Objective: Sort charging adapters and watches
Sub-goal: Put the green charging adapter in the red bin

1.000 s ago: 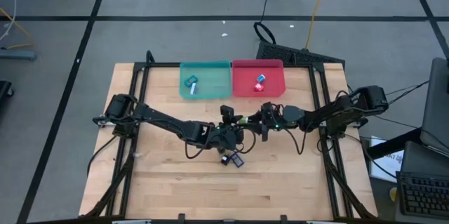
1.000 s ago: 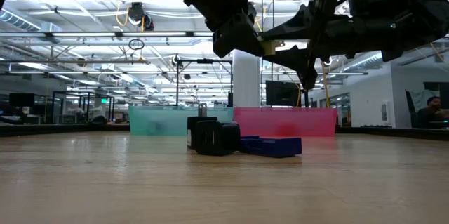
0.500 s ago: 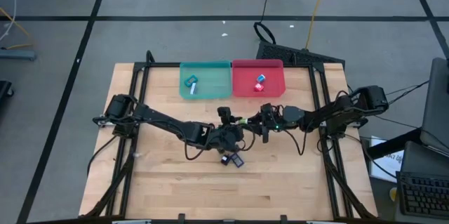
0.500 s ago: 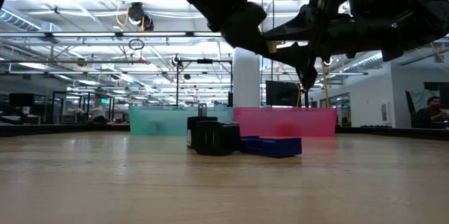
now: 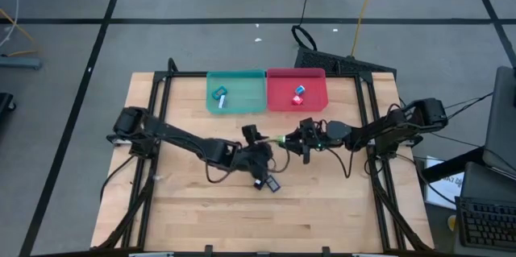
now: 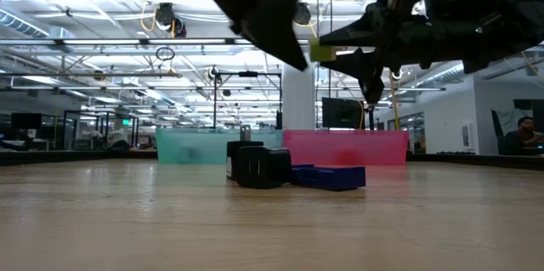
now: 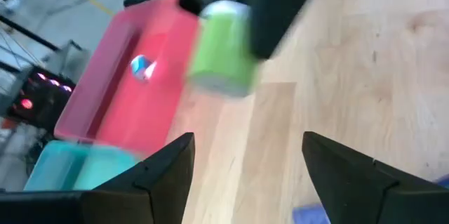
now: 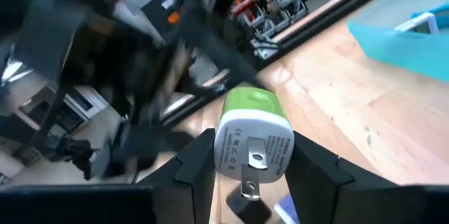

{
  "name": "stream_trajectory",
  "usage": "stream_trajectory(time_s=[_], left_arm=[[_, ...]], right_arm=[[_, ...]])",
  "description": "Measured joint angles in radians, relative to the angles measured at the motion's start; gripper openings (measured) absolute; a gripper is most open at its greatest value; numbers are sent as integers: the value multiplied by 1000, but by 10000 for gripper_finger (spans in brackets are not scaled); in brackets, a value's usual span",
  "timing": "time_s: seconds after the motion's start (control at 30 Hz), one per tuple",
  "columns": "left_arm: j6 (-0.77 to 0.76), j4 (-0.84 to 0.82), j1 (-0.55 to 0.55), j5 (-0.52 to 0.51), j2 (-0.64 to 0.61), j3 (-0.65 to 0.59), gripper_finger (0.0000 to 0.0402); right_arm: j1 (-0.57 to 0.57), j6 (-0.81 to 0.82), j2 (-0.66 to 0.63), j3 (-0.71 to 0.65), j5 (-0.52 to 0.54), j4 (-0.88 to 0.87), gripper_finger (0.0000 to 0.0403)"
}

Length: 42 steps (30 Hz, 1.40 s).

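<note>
A green charging adapter with a white pronged face hangs above the table's middle, with my right gripper shut on it. My left gripper stands open just left of that adapter, touching nothing. Below, a black adapter and a dark blue watch lie side by side on the table. A watch with a whitish strap lies in the teal bin. A blue and a red adapter lie in the red bin. My right gripper pinches the green adapter by two opposite sides between its two fingers. The fingers come level from the table's right side. The white pronged face looks back toward the wrist, and the adapter is lifted well clear of the table.
The two bins stand side by side at the table's far edge, teal left, red right. Bare wood lies in front of the black adapter and the watch. Both arms meet over the table's middle.
My left gripper has opened and let go of the green adapter, rolled, and drawn back a little toward the table's left. The adapter stays where it was, held by my right gripper, which has kept its place.
</note>
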Motion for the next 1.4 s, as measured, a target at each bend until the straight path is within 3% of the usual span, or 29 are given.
stream_trajectory(time_s=[0.2,0.5,0.73,0.83,1.03,1.23,1.4], left_arm=[[-23,86,39,94,-156,-155,269],[-67,475,83,164,-489,-582,269],[-135,658,104,162,-763,-885,269],[-139,788,103,213,-876,-1008,269],[-142,1088,108,347,-974,-1195,269],[-172,1132,113,283,-1006,-1275,269],[-202,1138,115,274,-997,-1272,269]], right_arm=[[-6,1,-56,-43,1,9,131],[-9,-17,-189,-129,34,1,131],[-45,-17,-283,-203,60,4,131],[-73,-16,-307,-213,80,-19,131],[-201,-15,-361,-184,68,-177,132],[-342,-71,-365,-62,30,-487,132],[-419,-126,-369,-11,26,-562,132]])
